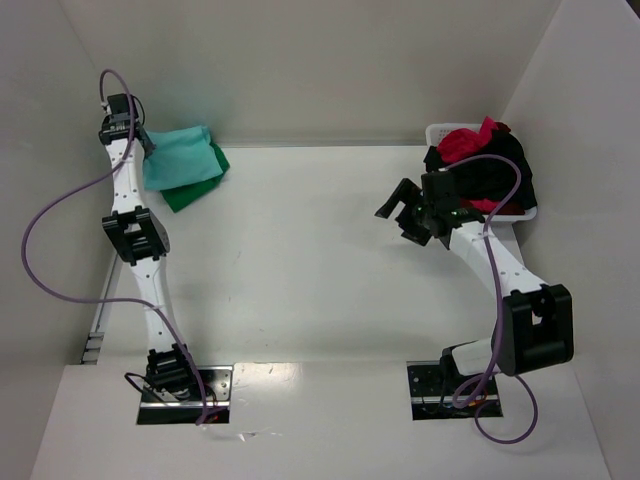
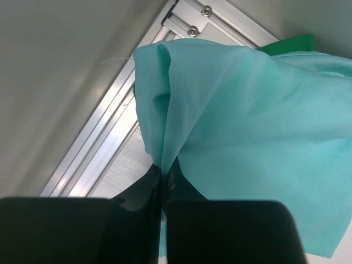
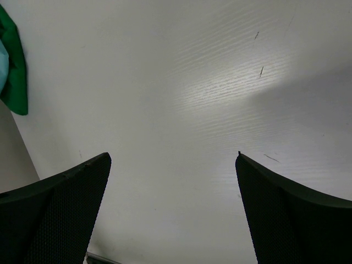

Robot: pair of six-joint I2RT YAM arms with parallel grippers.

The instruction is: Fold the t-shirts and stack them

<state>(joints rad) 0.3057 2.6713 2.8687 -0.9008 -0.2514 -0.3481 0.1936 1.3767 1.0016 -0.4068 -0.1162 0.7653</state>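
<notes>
Left wrist view: the left gripper (image 2: 164, 175) is clenched on a bunched fold of the light teal t-shirt (image 2: 242, 137), close to the aluminium rail (image 2: 110, 143). The teal shirt lies over the dark green t-shirt (image 1: 196, 190) at the far left corner of the table (image 1: 300, 260). The right gripper (image 3: 173, 181) is spread wide and grasps nothing. It hangs above the tabletop near the white basket (image 1: 436, 131), which holds the red t-shirt (image 1: 464, 144) and the black t-shirt (image 1: 505, 170).

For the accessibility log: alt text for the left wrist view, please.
The left hand pinches a bunched fold of the teal t-shirt. A dark green t-shirt peeks out behind it at top right; an aluminium rail runs diagonally at left.
</notes>
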